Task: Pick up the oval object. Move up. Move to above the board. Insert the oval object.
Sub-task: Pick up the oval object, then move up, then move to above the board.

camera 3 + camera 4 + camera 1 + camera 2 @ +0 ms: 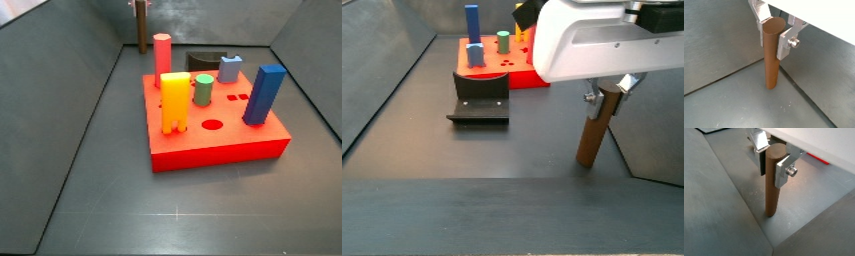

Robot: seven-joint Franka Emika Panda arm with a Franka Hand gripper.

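The oval object is a long brown peg [771, 60], upright, also seen in a wrist view [771, 188]. My gripper [774, 36] is shut on its upper end, silver fingers [787, 44] pressed on both sides. The peg's lower end is at the grey floor near a wall corner; I cannot tell whether it still touches. In a side view the gripper [607, 95] holds the peg [593, 135] at the right wall, well apart from the red board [512, 72]. In a side view the peg [140, 28] hangs behind the board [221, 148], with the gripper [139, 8] at the frame's top edge.
The board carries a red cylinder [162, 52], a yellow piece [175, 100], a green cylinder [203, 90], a tall blue block [265, 95] and a grey-blue piece [230, 68], with open holes [211, 126]. The dark fixture [480, 98] stands near the board. Grey walls enclose the floor.
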